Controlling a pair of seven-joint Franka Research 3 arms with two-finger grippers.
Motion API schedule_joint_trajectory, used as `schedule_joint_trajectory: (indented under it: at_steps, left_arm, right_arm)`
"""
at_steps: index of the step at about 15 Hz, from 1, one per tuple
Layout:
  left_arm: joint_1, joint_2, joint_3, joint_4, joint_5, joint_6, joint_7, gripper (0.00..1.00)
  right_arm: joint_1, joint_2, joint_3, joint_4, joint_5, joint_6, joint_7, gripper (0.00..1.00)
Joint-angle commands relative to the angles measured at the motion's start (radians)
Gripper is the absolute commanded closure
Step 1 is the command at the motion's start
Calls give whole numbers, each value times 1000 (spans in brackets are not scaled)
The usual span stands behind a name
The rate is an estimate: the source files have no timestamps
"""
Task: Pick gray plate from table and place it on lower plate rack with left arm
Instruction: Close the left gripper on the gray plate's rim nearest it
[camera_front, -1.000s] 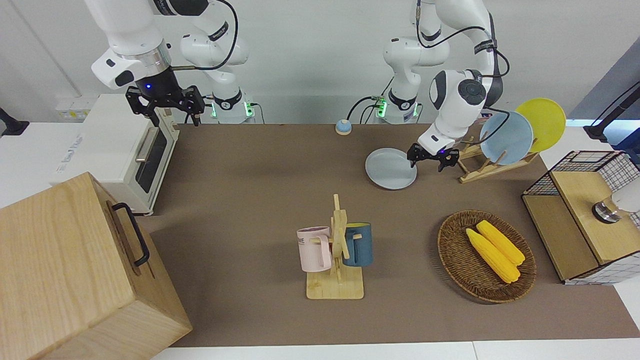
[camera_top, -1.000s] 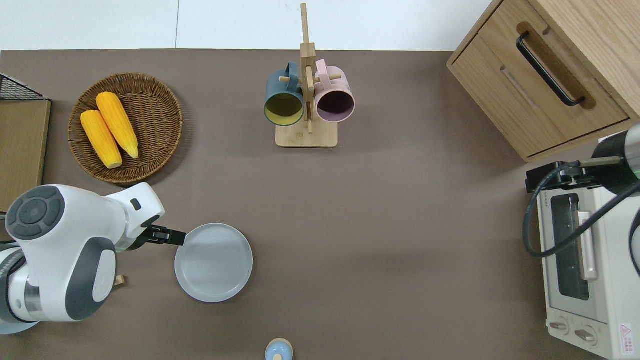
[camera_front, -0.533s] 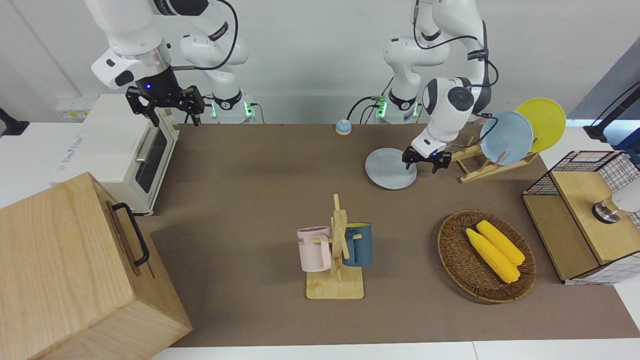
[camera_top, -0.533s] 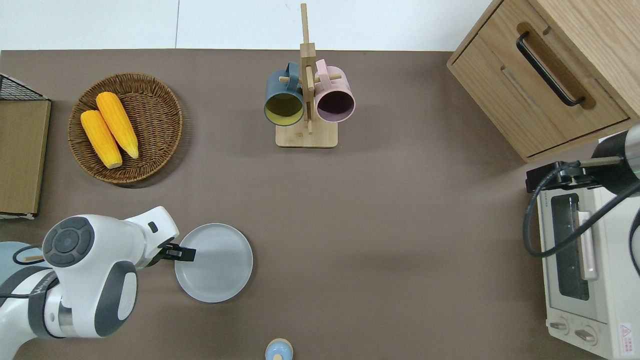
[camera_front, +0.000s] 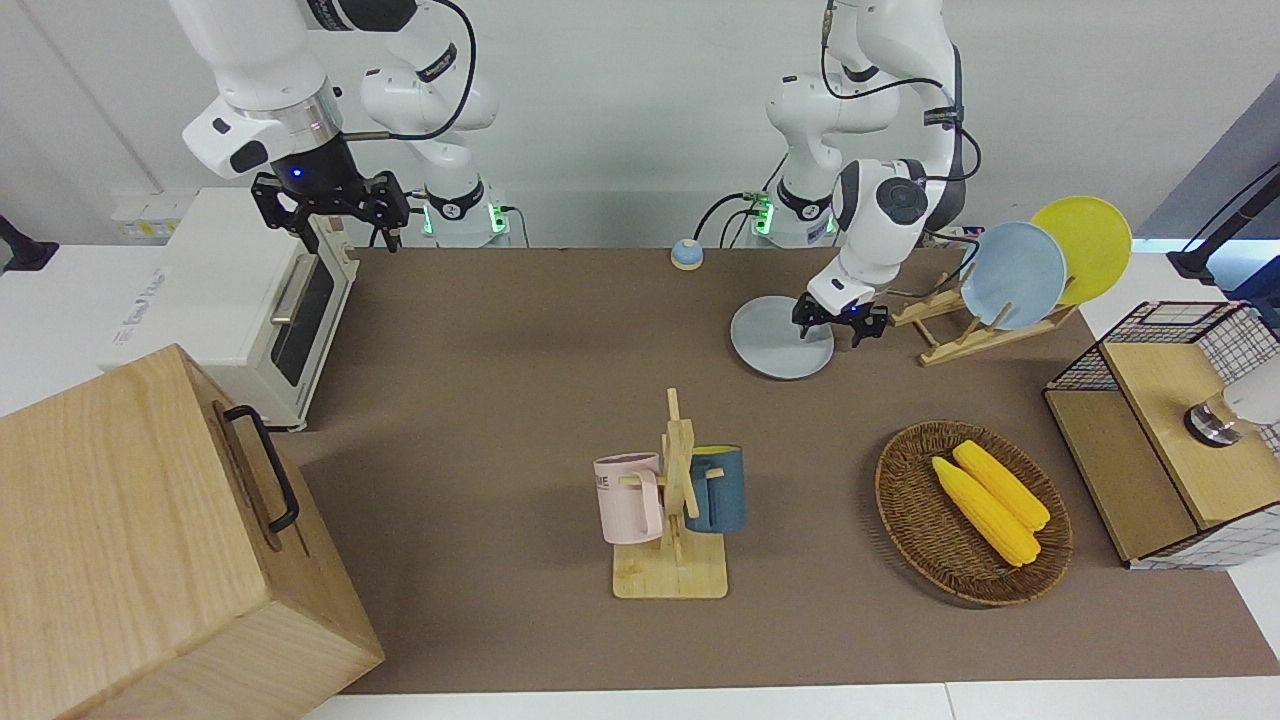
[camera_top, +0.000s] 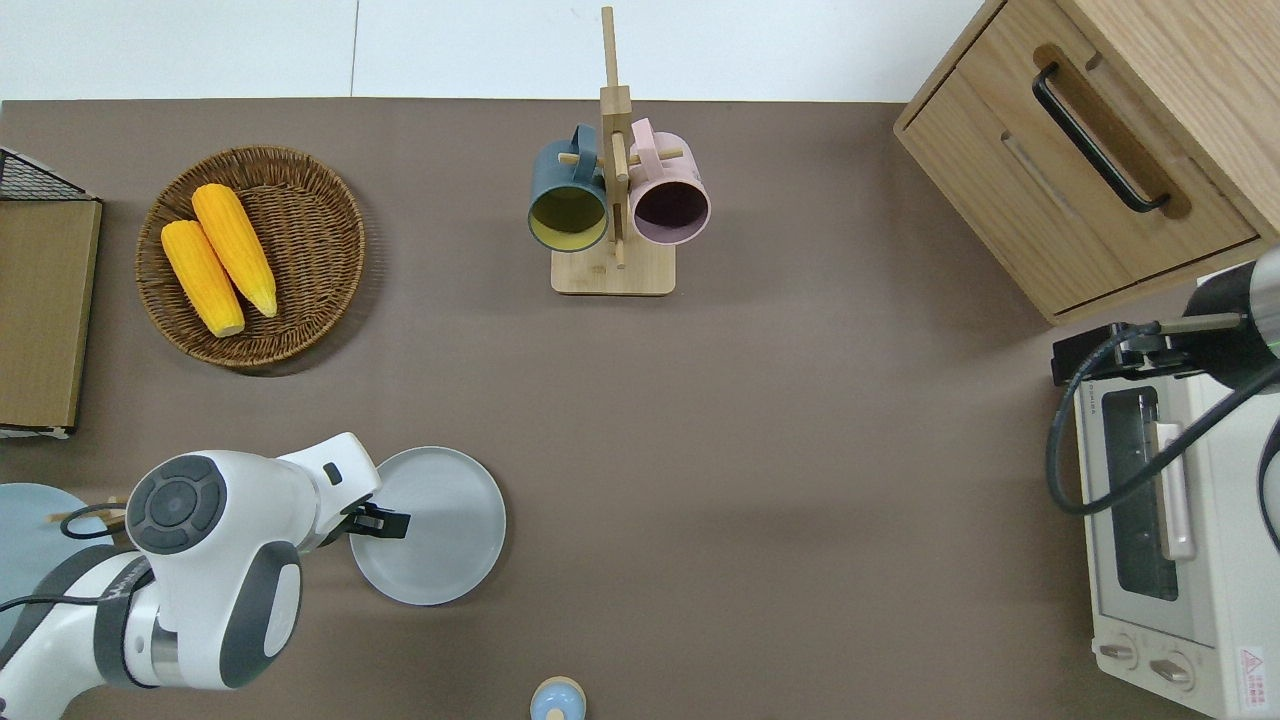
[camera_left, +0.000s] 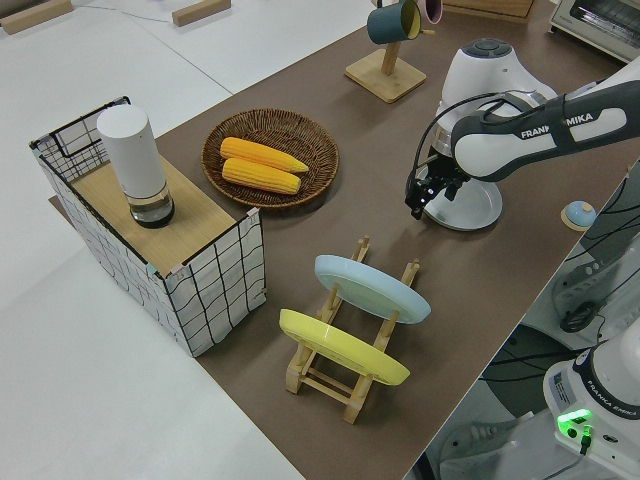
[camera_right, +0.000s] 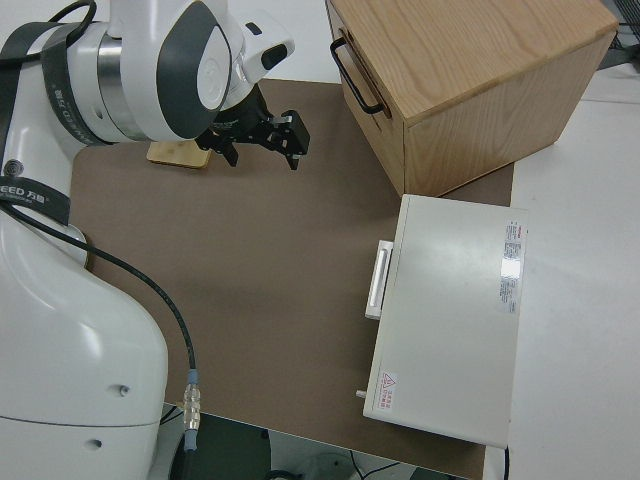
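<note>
Bright, even light falls from above in every view, and the brown counter shows no glare. Shadows are soft and short: a faint one hugs the basket at its lower edge in the front view, another lies under the mug stand in the overhead view. A broad dim patch darkens the counter at centre right of the overhead view. All pictures are sharp, without blur. The white surround looks slightly washed out.
</note>
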Motion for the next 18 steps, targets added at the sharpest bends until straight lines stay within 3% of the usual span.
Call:
schedule_joint_trajectory:
  at_steps: [1,6,8,9,10,13,18]
  left_arm:
    - [-16,-19,7,-40,-2,39,-11,7]
    - [-16,-5,4,-40,-2,42,-11,17]
    - [-16,-4,4,-40,-2,43,-11,111]
    - [-16,-4,4,-40,-2,43,-11,188]
    - [-14,-2,4,-40,-2,42,-13,344]
    - [-14,-1,4,-40,-2,42,-14,980]
    - [-14,-2,4,-39,1,42,-10,1000]
  right_arm:
    - [7,0,-6,6,3,-1,4,17]
    - [7,0,-6,6,3,-1,4,17]
    - [7,0,-6,6,3,-1,4,17]
    - [7,0,-6,6,3,-1,4,17]
    - [7,0,-6,6,3,-1,4,17]
    - [7,0,-6,6,3,-1,4,17]
    - [7,0,-6,6,3,-1,4,17]
